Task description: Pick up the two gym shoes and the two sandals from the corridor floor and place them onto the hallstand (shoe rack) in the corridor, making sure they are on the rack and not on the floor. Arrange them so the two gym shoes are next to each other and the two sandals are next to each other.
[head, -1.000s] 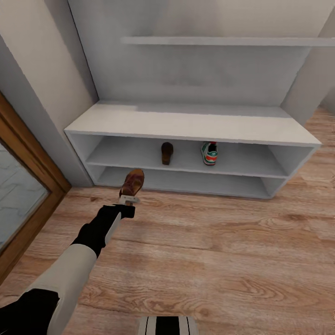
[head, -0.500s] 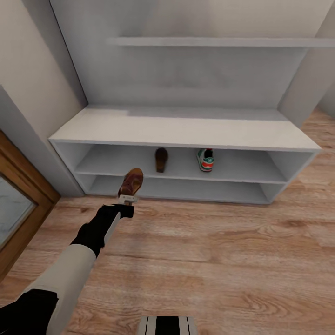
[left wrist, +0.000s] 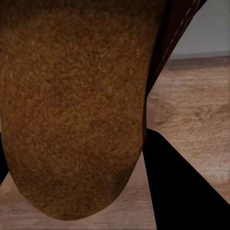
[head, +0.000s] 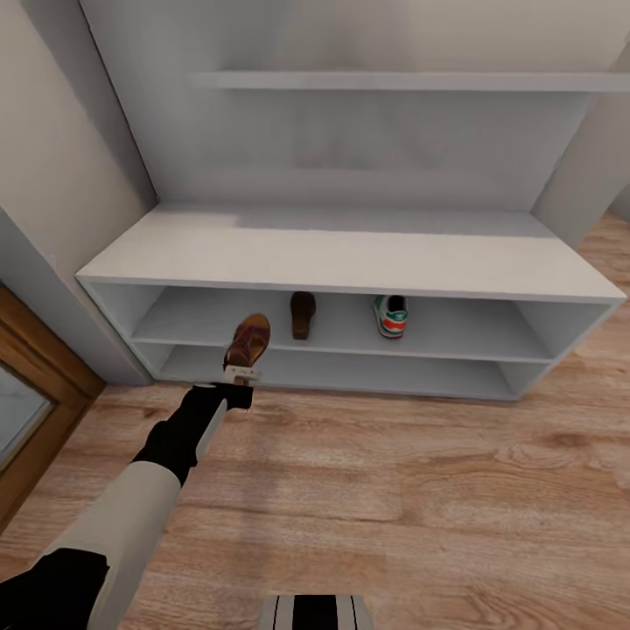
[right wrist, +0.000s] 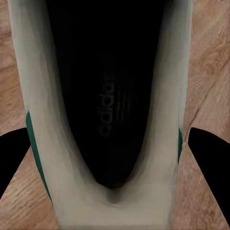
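In the head view our left arm reaches up from the lower left of the frame, and our left tool (head: 242, 376) pinches one sandal (head: 248, 341) by its heel, holding it upright just left of centre, in front of the hallstand (head: 350, 262). The sandal hangs clear of the corridor floor (head: 394, 490), its toe lying against the front edge of the upper shelf level in the picture; we cannot tell whether it touches the shelf. In the left wrist view the sandal's tan footbed (left wrist: 72, 105) fills most of the frame, with the dark brown strap (left wrist: 175, 28) at the upper right and a black finger (left wrist: 187, 191) at the lower right over wood planks.

A second sandal (head: 303, 314) stands on the upper shelf near the middle of the frame, toe pointing inward. One gym shoe (head: 391, 315) stands on the same shelf to its right, apart from it, its red-orange heel patch facing us.

In the right wrist view the other gym shoe (right wrist: 43, 96) sits between the black fingers (right wrist: 211, 153) of our right tool (right wrist: 112, 155), seen from above into its dark opening, with green trim at both sides and the wood floor beyond. The fingers flank the shoe at the frame's lower edges and appear to clamp it.

A floating wall shelf (head: 402, 80) runs across the top of the head view, and a brown wooden frame (head: 39, 385) sits at the left edge.
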You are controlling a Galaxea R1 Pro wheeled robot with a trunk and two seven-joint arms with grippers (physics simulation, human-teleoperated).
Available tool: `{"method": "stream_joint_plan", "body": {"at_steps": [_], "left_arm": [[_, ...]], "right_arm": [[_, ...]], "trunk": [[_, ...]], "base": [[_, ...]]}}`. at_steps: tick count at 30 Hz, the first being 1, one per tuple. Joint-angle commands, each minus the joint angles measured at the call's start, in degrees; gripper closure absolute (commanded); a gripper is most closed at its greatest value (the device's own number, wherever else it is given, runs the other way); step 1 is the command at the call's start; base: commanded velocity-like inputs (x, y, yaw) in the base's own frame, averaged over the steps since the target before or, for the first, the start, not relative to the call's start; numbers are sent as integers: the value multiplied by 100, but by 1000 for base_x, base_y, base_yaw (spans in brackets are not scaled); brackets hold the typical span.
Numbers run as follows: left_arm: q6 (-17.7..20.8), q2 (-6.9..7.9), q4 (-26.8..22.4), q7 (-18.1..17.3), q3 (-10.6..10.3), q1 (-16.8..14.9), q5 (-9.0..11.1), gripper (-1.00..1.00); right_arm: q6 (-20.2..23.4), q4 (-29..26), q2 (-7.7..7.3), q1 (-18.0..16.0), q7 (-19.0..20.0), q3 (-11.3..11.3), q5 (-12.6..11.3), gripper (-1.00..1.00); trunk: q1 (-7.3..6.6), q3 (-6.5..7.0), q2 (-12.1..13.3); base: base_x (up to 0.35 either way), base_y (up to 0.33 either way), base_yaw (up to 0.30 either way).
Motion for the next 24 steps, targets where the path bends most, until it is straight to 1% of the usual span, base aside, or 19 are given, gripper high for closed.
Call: {"method": "stream_joint_plan", "body": {"at_steps": [1, 6, 12, 14, 24], "left_arm": [[28, 2, -8, -10, -9, 5, -18, 100], [23, 2, -3, -10, -21, 22, -21, 100], [23, -4, 64, -2, -5, 27, -20, 100], [23, -3, 70, -1, -5, 31, -20, 100], [23, 6, 79, -1, -9, 33, -20, 100]], "right_arm": [[-4, 4, 0, -5, 47, -21, -55, 100], [-5, 9, 0, -8, 47, -21, -55, 100], [-4, 8, 0, -5, 47, -21, -55, 100], [-6, 8, 0, -7, 47, -21, -55, 100], [-5, 9, 0, -8, 47, -21, -55, 100]], "trunk": [[2, -4, -1], [2, -4, -1], [2, -4, -1], [2, -4, -1], [2, -4, -1]], "base": [[291, 0, 0], [243, 0, 0], [33, 0, 0], [152, 0, 0], [313, 0, 0]]}}
